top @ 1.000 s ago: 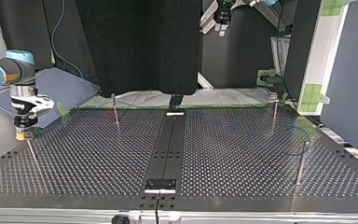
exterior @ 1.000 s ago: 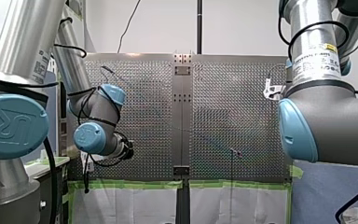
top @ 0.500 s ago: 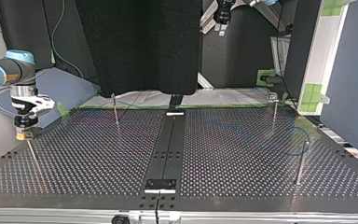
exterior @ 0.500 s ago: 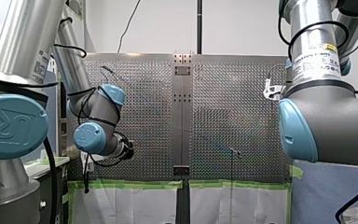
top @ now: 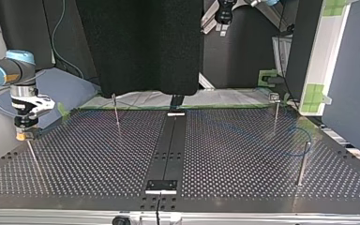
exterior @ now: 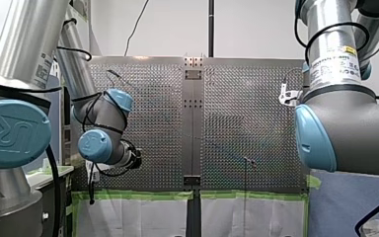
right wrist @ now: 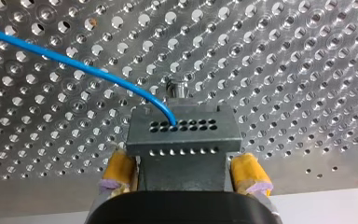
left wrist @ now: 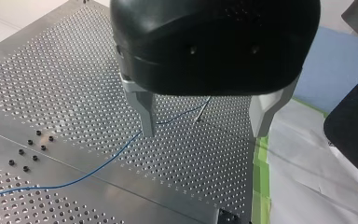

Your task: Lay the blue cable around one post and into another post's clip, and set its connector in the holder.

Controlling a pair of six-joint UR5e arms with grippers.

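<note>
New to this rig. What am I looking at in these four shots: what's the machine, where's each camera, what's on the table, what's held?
Two robot arms work at a perforated metal table. The front view looks from behind the arms out over the table. The top view faces them from across it. Each wrist view looks along one arm's gripper. Thin upright posts stand on the table, and a blue cable lies across it. The left gripper hangs above the table with its metal fingers apart, holding nothing. The right gripper, with yellow pads, looks closed on a grey block with holes. The cable's end runs into one of those holes.
</note>
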